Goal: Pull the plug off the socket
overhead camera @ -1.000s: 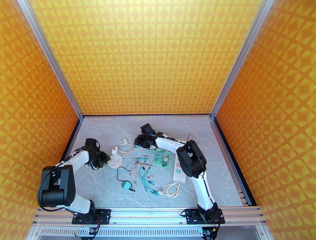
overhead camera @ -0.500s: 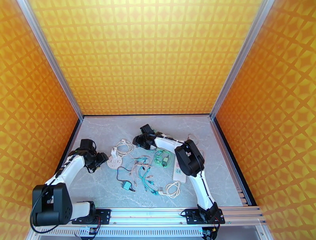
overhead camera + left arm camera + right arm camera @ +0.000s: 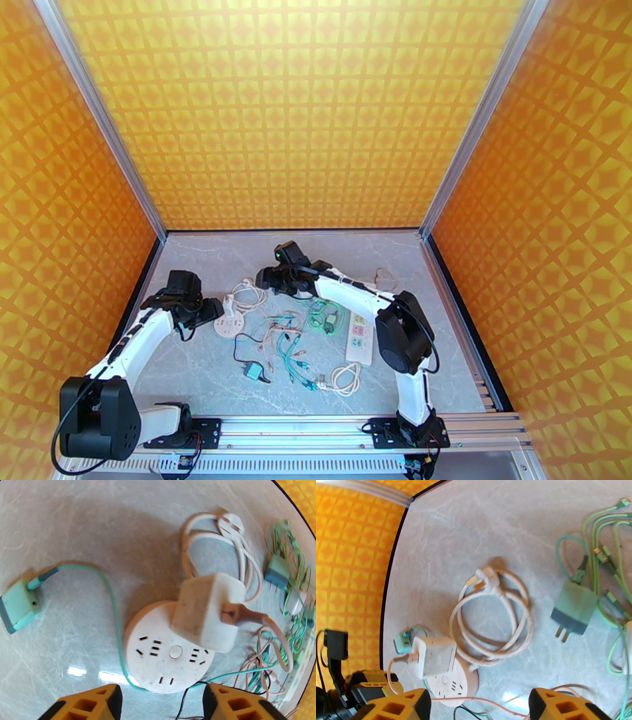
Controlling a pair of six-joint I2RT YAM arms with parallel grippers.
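Observation:
A round white socket (image 3: 168,653) lies flat on the marble table, with a white cube plug (image 3: 207,616) seated in its far right side and a pinkish cable trailing off right. My left gripper (image 3: 160,705) is open, hovering just short of the socket's near edge without touching it. In the top view the socket (image 3: 229,325) sits right of the left gripper (image 3: 212,314). My right gripper (image 3: 262,278) is open above the coiled white cord (image 3: 493,618), up and right of the plug (image 3: 434,655) and socket (image 3: 450,679), holding nothing.
A teal adapter (image 3: 17,604) with a green lead lies left of the socket. A tangle of green and pink cables (image 3: 288,339), a green charger (image 3: 572,610), a white power strip (image 3: 359,335) and another coiled cord (image 3: 344,379) crowd the middle. Orange walls enclose the table.
The right gripper has slid left toward the plug, its elbow swinging out to the right. The left arm has swung its elbow back toward the near edge, keeping its gripper beside the socket.

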